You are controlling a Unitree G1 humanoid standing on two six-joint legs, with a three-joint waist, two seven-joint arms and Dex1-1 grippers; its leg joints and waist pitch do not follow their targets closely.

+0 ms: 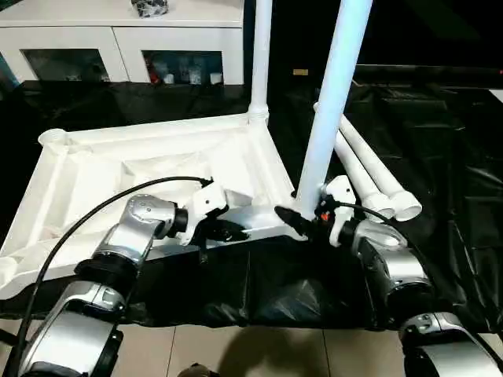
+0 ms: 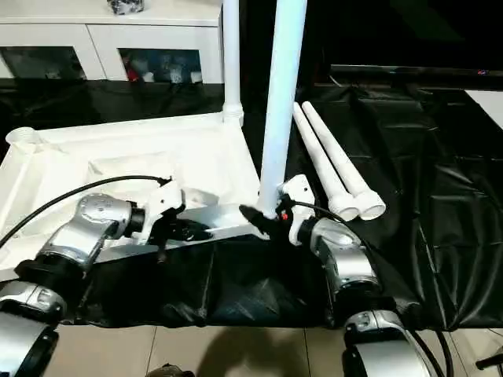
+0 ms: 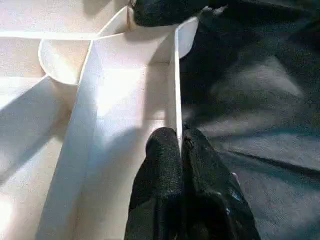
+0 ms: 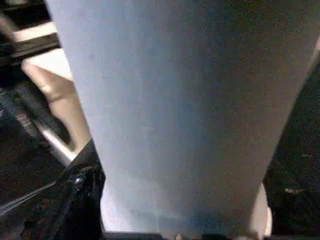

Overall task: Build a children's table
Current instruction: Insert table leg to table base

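The tabletop (image 1: 157, 169) lies upside down on the black-covered surface (image 1: 440, 141). Two legs (image 1: 334, 94) stand in its corner sockets; two more (image 1: 377, 184) lie beside. Left fingers (image 3: 167, 170) pinch its rim; right fingers (image 1: 292, 222) hold the near leg. A white cabinet (image 1: 118, 39) stands behind.

Upturned white tabletop (image 1: 157, 169), two upright legs (image 1: 334, 94)
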